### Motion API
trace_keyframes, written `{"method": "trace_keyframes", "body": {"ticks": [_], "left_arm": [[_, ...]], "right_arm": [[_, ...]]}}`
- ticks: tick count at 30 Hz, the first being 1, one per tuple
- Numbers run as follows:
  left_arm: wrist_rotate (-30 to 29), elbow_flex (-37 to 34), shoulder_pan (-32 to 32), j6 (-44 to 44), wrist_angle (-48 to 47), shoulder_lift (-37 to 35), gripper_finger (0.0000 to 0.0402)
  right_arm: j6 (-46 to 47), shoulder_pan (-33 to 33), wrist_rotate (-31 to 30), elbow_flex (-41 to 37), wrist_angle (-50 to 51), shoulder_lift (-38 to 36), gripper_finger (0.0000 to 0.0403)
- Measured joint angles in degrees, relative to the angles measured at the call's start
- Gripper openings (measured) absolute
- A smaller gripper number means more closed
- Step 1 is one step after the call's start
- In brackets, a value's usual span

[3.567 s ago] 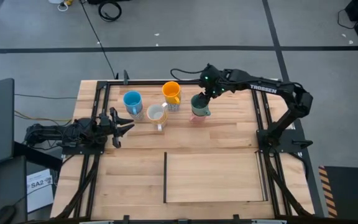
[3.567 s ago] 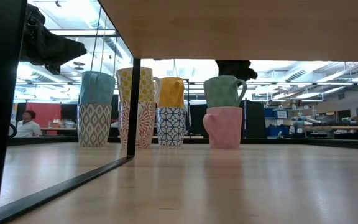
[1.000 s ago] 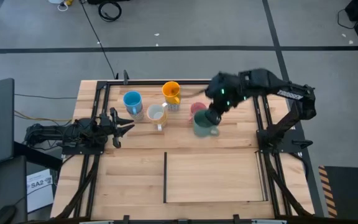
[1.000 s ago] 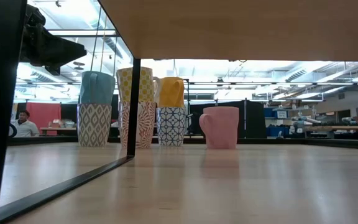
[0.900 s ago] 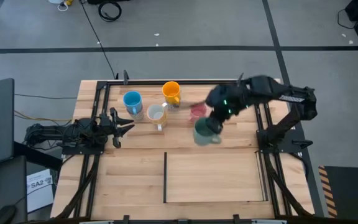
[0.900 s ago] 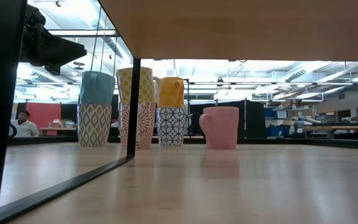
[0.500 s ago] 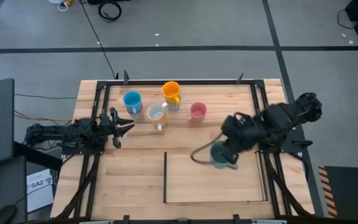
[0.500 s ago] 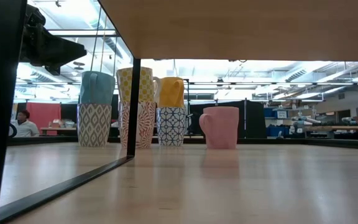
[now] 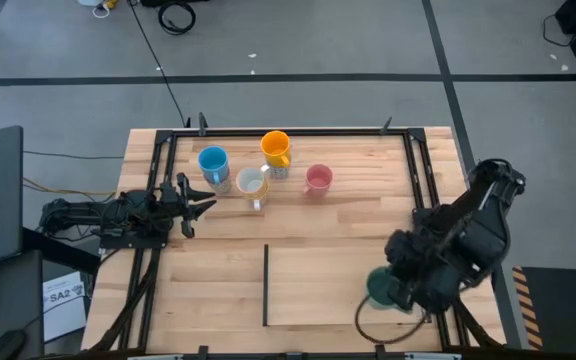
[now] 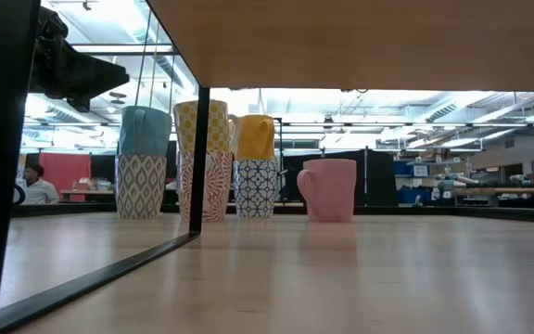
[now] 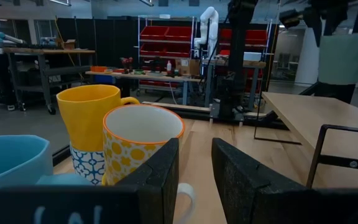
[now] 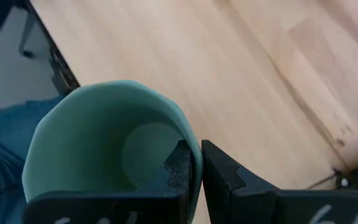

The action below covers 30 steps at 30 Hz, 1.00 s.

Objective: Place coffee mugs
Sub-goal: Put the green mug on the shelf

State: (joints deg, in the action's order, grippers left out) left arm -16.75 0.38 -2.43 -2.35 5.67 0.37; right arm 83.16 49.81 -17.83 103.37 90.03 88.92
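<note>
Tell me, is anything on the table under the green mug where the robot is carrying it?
Yes, the raised wooden board is. The right end effector grips the green mug by its rim above the right part of the raised board at the front of the wooden table. The pink mug and the other mugs stand far off at the back.

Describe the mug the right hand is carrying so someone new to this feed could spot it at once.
In the high view, look at the table's near right corner, where the right arm folds over the raised board. The right hand pinches the rim of a plain green mug. It is the only mug away from the far cluster of blue, orange, cream and pink ones.
</note>
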Motion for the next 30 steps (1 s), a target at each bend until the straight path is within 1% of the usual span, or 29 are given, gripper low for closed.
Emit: {"method": "trace_keyframes", "body": {"ticks": [11,15,20,25,30], "left_arm": [[0.0,0.01,-0.01,0.02,0.0,0.02,0.0102],[0.0,0.0,0.0,-0.02,0.0,0.02,0.0102],[0.0,0.0,0.02,-0.02,0.01,0.02,0.0102],[0.0,0.0,0.0,-0.04,0.02,0.01,0.0102],[0.0,0.01,0.01,-0.04,0.02,0.01,0.0102]], "right_arm": [[9.61,8.04,1.43,-4.45,-0.06,0.0,0.0028],[10.16,9.95,1.45,-6.22,-0.04,0.0,0.0028],[9.88,10.61,-0.36,-8.35,-0.09,0.0,0.0028],[9.86,10.65,-0.5,-10.87,-0.18,-0.17,0.003],[9.83,10.64,-0.49,-11.15,-0.19,-0.22,0.003]]}}
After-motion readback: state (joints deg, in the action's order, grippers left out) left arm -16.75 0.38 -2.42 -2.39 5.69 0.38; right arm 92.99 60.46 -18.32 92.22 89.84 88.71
